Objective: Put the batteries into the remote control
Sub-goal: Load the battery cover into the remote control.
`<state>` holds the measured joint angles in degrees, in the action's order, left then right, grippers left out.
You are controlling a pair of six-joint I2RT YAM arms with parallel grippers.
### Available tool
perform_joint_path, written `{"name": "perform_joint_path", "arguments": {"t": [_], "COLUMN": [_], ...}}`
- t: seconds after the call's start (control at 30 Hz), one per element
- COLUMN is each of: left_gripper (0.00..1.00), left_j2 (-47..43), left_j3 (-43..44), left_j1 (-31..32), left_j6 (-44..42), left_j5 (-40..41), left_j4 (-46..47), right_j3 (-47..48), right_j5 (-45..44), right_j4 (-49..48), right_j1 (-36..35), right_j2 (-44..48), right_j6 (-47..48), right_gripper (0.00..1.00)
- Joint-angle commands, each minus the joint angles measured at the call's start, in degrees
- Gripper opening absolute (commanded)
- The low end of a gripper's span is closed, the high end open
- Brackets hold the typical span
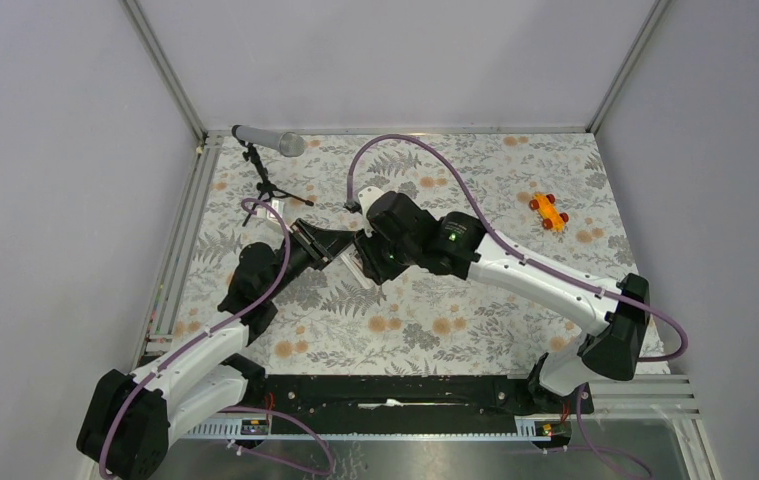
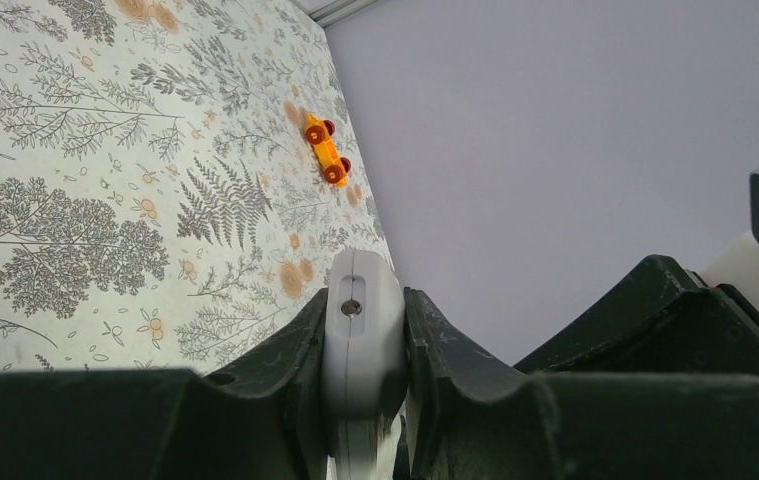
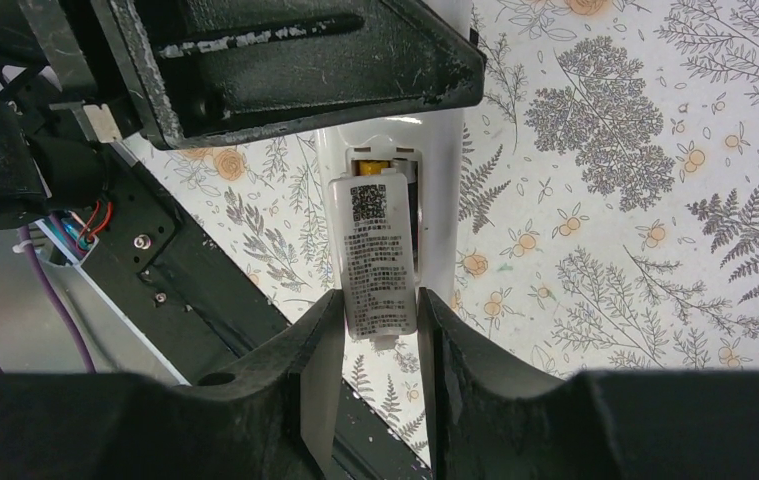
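Remote control [image 2: 360, 345] clamped in left claw [image 2: 364, 305] | right claw [image 3: 380, 300] pinching battery cover [image 3: 375, 250]

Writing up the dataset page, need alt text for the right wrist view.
The right gripper pinches a white labelled battery cover lying partly over the remote control and its open compartment, where a sliver of an orange battery shows. The left gripper's black finger crosses the remote's top end, with a floral tablecloth beneath.
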<state>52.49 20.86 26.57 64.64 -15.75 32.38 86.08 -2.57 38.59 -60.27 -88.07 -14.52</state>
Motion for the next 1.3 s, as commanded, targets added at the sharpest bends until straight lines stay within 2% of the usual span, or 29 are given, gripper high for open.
{"name": "perform_joint_path", "arguments": {"t": [0.0, 0.9, 1.27], "left_gripper": [0.00, 0.00, 0.00], "left_j2": [-1.2, -2.0, -2.2], "left_j3": [2.3, 2.1, 3.7], "left_j1": [0.2, 0.2, 0.2], "left_j6": [-1.2, -1.1, 3.6], "left_j5": [0.4, -1.7, -2.5], "left_j4": [2.5, 2.0, -0.2], "right_j3": [3.0, 6.4, 10.4], "right_j5": [-2.0, -4.0, -4.2], "right_j4": [1.9, 3.2, 8.1], "right_j1": [-0.5, -0.5, -0.6], "right_j2": [-0.8, -4.7, -8.6], "right_j6": [-1.4, -3.8, -4.3], "right_gripper": [0.39, 0.38, 0.39]}}
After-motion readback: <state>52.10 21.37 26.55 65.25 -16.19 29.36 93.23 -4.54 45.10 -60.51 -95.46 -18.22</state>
